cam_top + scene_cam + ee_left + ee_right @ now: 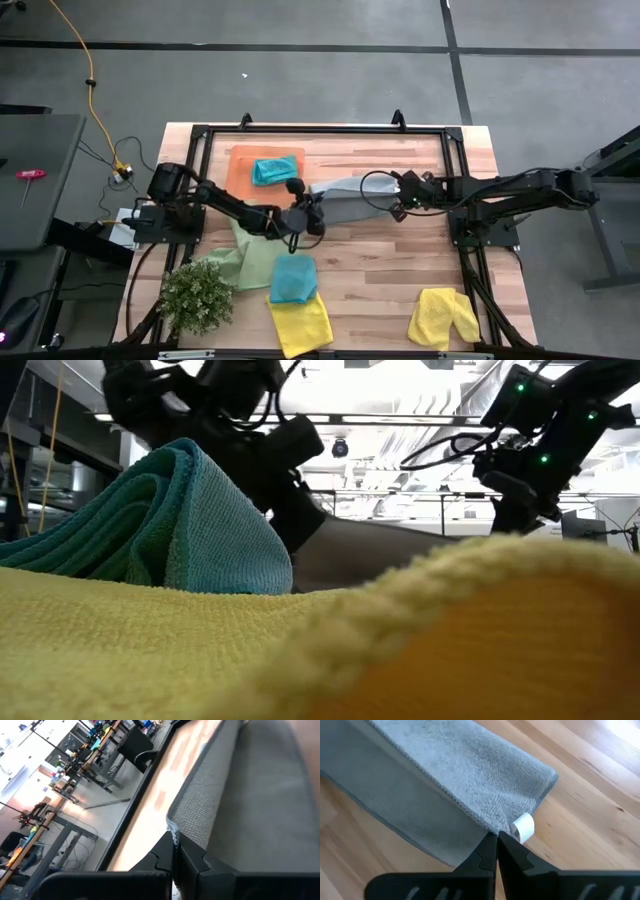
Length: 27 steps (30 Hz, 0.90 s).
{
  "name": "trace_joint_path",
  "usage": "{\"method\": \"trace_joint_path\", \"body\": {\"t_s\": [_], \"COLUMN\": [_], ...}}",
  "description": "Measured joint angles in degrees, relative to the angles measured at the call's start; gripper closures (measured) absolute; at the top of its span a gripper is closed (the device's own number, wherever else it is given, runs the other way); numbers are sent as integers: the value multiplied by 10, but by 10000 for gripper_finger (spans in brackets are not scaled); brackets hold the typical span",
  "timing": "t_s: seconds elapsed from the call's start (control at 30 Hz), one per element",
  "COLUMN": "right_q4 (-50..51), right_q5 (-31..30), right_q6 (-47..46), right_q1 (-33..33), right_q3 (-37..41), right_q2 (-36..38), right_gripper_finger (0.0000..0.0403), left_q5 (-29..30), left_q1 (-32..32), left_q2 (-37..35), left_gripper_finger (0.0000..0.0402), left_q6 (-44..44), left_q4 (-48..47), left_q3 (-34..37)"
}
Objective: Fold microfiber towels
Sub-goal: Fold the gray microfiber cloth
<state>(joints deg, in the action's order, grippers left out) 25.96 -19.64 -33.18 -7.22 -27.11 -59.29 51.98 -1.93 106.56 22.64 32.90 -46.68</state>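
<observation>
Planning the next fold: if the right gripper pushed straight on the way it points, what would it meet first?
The grey towel: the right gripper is shut on its edge, so it would likely just push further into that cloth.

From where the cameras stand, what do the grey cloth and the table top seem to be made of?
The soft grey cloth looks like microfiber terry: a fuzzy, looped matte pile, stitched hem and a small white tag. The pale table top appears to be wooden planks: visible grain, joints and a light sheen, possibly varnished.
</observation>
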Motion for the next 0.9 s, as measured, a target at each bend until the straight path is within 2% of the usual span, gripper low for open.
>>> {"method": "trace_joint_path", "body": {"t_s": [0.23, 0.43, 0.63, 0.9], "right_q4": [-3, -2, -3, -6], "right_q5": [-12, -12, -7, 6], "right_q6": [6, 7, 7, 8], "right_q1": [2, 1, 2, 2], "right_q3": [0, 0, 0, 0], "right_q2": [0, 0, 0, 0], "right_gripper_finger": [403, 403, 403, 403], "left_q5": [-9, -46, -27, -64], "left_q1": [-34, -54, -65, -79], "left_q2": [0, 0, 0, 0], "left_gripper_finger": [401, 401, 401, 401], "left_q6": [-26, -26, -29, -82], "left_q4": [0, -8, -37, -103], "left_q3": [10, 10, 10, 9]}}
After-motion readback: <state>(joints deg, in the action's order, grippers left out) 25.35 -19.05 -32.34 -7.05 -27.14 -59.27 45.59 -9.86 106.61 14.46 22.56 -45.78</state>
